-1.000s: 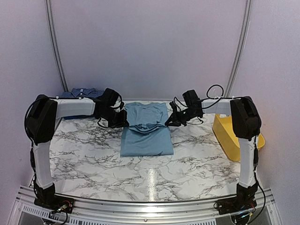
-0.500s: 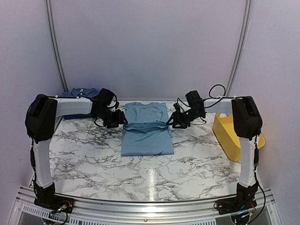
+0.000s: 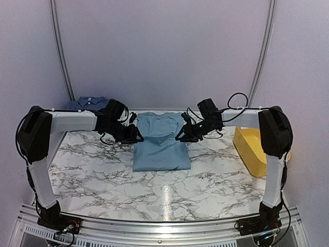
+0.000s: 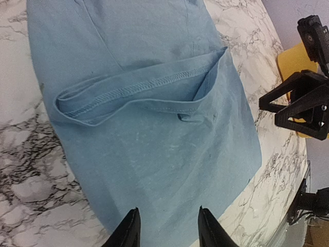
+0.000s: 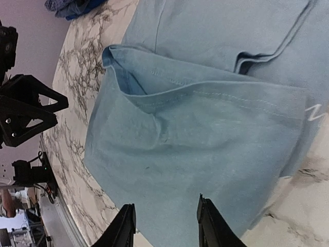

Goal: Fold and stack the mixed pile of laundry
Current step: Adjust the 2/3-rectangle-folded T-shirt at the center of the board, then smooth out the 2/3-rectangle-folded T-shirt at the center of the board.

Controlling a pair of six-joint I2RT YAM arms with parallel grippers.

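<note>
Light-blue T-shirt [image 3: 161, 146] lies half-folded at far middle of table [image 3: 103, 180]; left gripper [image 3: 134, 137] just off its left edge, right gripper [image 3: 183, 135] off its right edge, both fingers spread, empty; navy checked shirt [image 3: 90, 102] at far-left corner

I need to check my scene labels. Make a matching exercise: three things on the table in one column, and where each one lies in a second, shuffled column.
Things:
1. light-blue T-shirt
2. checked shirt
3. yellow tub

Places:
A. far left corner of the table
B. right side of the table
C. middle of the table, partly folded

Pairs: 1-C; 2-A; 3-B
</note>
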